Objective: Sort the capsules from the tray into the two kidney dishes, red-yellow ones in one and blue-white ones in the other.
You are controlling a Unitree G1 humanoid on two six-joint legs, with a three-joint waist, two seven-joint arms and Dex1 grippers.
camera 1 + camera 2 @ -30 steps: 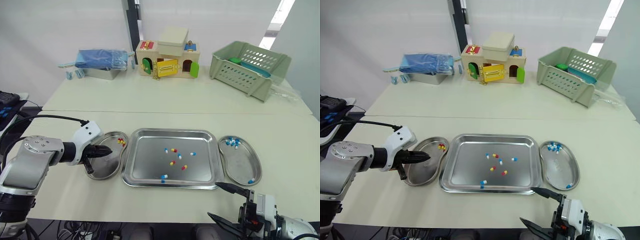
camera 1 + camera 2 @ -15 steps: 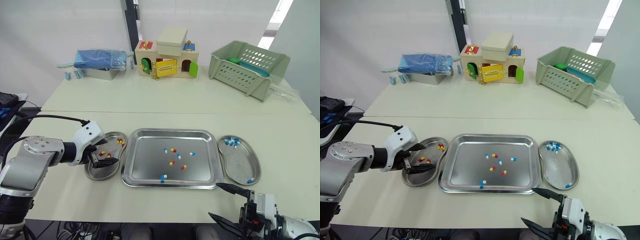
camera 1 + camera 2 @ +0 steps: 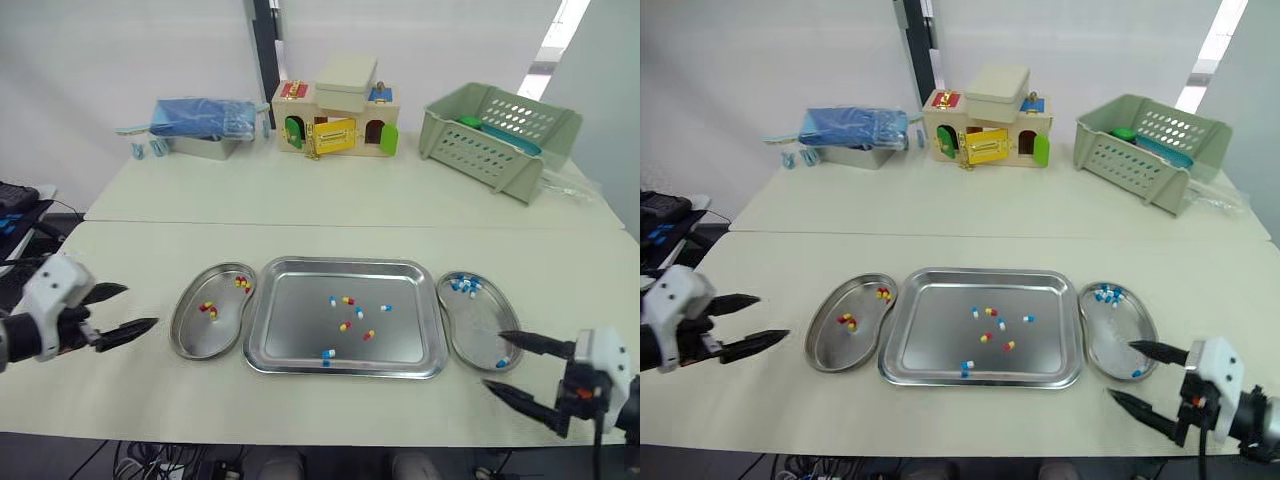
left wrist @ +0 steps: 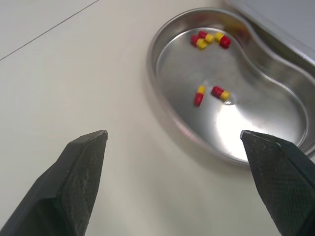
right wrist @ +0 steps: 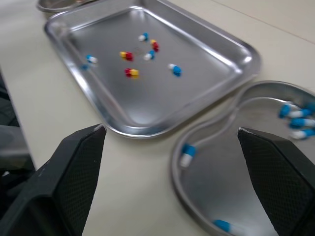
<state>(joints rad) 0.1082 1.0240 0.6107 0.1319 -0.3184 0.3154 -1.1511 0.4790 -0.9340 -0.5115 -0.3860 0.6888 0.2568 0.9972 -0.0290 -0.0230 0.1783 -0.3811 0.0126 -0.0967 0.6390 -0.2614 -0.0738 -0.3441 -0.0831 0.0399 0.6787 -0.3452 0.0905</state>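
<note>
The steel tray (image 3: 340, 266) sits mid-table and holds several loose capsules (image 3: 348, 312) of both kinds. On its left is a kidney dish (image 3: 192, 335) with red-yellow capsules (image 3: 208, 309); the left wrist view shows them (image 4: 211, 93) close up. My left gripper (image 3: 135, 308) hovers open and empty, a little to the left of that dish. The kidney dish (image 3: 478, 325) right of the tray holds blue-white capsules (image 3: 463, 286). My right gripper (image 3: 494, 361) is open and empty over that dish's front end. In the right wrist view, the tray (image 5: 162, 105) lies ahead of that gripper.
At the back of the table stand a wooden toy house (image 3: 338, 118), a green basket (image 3: 497, 135) and a blue bundle on a metal box (image 3: 203, 125). Both grippers hang a little way above the table.
My left gripper opened over the left dish, leaving red-yellow capsules in it, then drew back to the left. My right gripper rose from the front edge to the right dish.
</note>
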